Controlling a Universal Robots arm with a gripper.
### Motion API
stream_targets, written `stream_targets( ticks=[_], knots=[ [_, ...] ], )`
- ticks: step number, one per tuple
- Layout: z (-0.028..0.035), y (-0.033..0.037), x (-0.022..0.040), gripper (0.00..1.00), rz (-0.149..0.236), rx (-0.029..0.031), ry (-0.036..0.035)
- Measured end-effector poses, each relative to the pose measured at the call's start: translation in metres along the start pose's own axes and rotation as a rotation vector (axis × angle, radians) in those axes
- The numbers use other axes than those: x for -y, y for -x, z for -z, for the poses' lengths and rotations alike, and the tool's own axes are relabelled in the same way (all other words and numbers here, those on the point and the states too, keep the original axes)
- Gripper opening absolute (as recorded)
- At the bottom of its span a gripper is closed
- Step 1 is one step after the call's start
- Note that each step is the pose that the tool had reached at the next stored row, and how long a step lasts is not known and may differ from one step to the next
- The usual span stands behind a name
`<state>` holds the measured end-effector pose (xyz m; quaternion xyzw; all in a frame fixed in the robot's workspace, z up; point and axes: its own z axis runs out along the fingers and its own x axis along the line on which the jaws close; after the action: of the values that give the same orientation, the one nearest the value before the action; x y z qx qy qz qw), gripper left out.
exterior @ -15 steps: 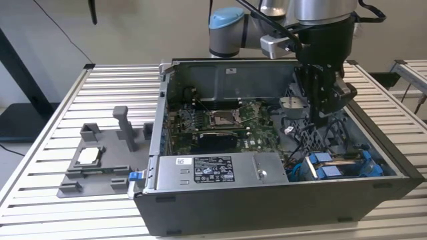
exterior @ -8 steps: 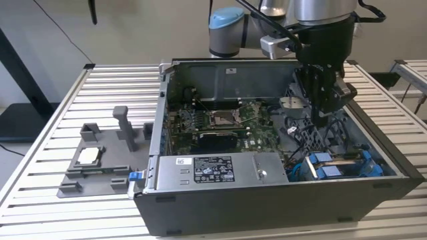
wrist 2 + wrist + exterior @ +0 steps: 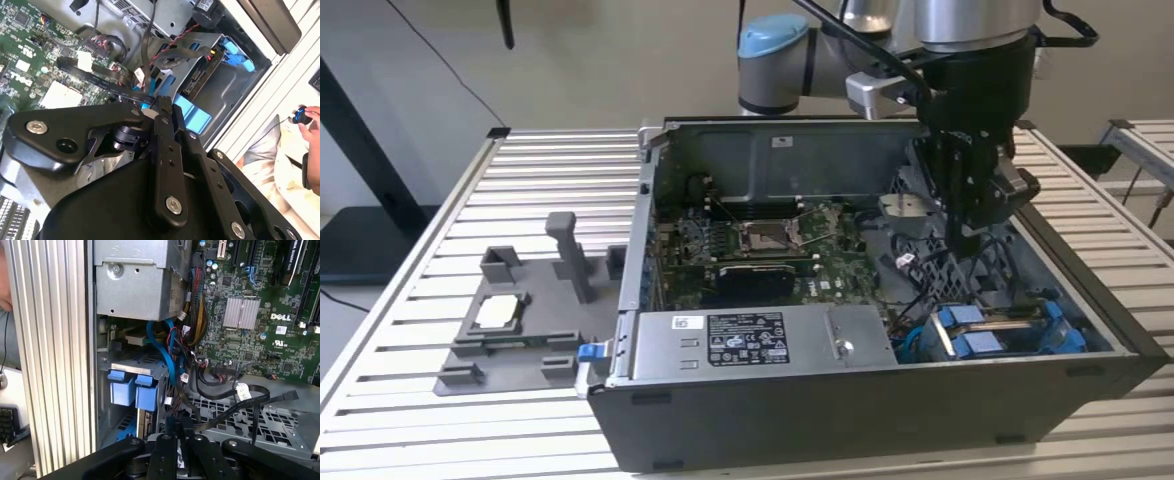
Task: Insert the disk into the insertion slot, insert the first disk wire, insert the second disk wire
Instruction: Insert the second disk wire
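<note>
Second wrist view: hand [image 3: 161,102] pinched narrow on black wire [image 3: 115,85], loose cables [image 3: 146,45] crowding the insertion slot [image 3: 222,92].

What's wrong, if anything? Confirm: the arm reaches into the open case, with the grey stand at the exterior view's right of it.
Wrong side: the exterior view shows the grey stand at the exterior view's left of the case; the arm does reach into it.

White lettering [image 3: 280,317] marks the green circuit board [image 3: 250,352] just beside its silver heatsink [image 3: 241,313]; the printed label [image 3: 744,337] on the metal power box [image 3: 854,345] beside the board is illegible.
</note>
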<state>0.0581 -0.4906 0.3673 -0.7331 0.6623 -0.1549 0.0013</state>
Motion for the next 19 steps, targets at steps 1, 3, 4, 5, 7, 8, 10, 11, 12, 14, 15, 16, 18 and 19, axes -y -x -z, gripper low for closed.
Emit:
stream_targets(
  ticks=[1,3,4,5,7,8,10,11,12,14,15,16,18,19],
  knots=[
    [-0.0006,-0.0015,0.0012,0.16,0.001,0.0007,0.0037],
    [-0.0014,-0.0034,0.0026,0.16,0.002,0.0018,0.0089],
    [-0.0014,-0.0034,0.0026,0.16,0.002,0.0018,0.0090],
    [-0.0014,-0.0034,0.0026,0.16,0.002,0.0019,0.0091],
    [-0.0014,-0.0034,0.0026,0.16,0.002,0.0021,0.0091],
    [-0.0014,-0.0035,0.0026,0.16,0.002,0.0021,0.0092],
    [-0.0014,-0.0035,0.0026,0.17,0.002,0.0023,0.0093],
    [-0.0014,-0.0034,0.0024,0.17,0.002,0.0024,0.0093],
    [-0.0012,-0.0034,0.0015,0.24,0.002,0.0024,0.0091],
    [-0.0004,-0.0032,-0.0014,0.24,0.002,0.0022,0.0085],
    [0.0000,-0.0031,-0.0033,0.24,0.001,0.0020,0.0078],
    [0.0005,-0.0029,-0.0054,0.24,0.001,0.0021,0.0067],
    [0.0011,-0.0027,-0.0082,0.24,0.000,0.0035,0.0037],
    [0.0013,-0.0026,-0.0092,0.24,-0.001,0.0065,0.0017]
  ],
)
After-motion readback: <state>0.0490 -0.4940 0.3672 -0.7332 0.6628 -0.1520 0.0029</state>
